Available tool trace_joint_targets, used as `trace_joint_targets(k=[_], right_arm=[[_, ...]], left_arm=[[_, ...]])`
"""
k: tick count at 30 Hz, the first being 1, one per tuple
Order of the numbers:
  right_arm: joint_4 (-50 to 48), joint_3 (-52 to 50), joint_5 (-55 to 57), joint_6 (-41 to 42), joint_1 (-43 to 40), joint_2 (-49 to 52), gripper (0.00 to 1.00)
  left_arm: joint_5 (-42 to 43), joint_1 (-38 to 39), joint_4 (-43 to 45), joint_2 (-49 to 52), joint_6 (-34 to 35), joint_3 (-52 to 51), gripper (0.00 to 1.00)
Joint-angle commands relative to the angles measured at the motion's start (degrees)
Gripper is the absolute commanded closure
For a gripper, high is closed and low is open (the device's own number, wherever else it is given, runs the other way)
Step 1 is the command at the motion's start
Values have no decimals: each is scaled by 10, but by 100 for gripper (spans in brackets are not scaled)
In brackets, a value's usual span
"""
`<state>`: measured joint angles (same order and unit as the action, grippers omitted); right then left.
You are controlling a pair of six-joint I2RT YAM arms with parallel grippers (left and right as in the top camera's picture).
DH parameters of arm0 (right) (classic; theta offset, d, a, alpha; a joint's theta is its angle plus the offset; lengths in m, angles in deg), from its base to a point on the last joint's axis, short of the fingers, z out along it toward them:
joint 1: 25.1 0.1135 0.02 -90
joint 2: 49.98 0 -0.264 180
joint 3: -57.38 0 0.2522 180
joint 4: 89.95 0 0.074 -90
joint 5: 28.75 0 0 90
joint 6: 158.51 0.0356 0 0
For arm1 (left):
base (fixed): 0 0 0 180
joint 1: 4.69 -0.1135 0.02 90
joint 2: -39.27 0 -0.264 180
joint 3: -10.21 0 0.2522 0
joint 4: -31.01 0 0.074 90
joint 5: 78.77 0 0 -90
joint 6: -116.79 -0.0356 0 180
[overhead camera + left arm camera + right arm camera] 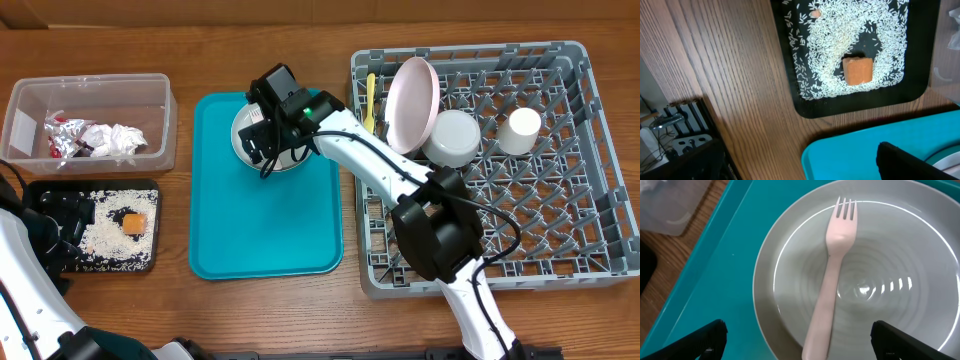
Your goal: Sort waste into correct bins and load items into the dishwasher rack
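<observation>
My right gripper [802, 340] is open, low over the grey-green plate [900, 255] on the teal tray [265, 220]. A pale pink plastic fork [832, 280] lies on the plate, its handle end between my open fingers, untouched. In the overhead view the gripper [268, 130] hides most of the plate [240, 130]. My left gripper [70, 215] is open and empty over the black tray [50, 262], which holds rice [840, 30] and an orange cube [858, 70]. The grey rack [560, 200] holds the pink plate [412, 100], white bowl [455, 137], cup [523, 128] and yellow spoon [370, 100].
The clear tub [30, 100] at the back left holds the crumpled napkin [120, 138] and foil wrapper [62, 135]. The teal tray's corner [850, 155] lies close to the black tray [790, 75]. The table's front edge runs beside my left arm.
</observation>
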<state>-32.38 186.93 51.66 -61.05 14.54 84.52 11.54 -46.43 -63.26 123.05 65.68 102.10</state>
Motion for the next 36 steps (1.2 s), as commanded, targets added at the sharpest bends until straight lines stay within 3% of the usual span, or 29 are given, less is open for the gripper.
trace_joint_targets(k=[1, 14, 20, 24, 36], right_arm=[[-7, -1, 5, -2, 0, 23, 5], [-11, -1, 5, 25, 1, 73, 14], [-10, -1, 5, 32, 1, 76, 39], [-7, -1, 8, 32, 4, 78, 39], [5, -1, 178, 35, 61, 79, 37]], left_arm=[[-8, 0, 0, -7, 5, -2, 0], [-8, 0, 0, -7, 5, -2, 0], [-8, 0, 0, -7, 5, -2, 0], [-7, 0, 0, -7, 5, -2, 0], [-8, 0, 0, -7, 5, -2, 0]])
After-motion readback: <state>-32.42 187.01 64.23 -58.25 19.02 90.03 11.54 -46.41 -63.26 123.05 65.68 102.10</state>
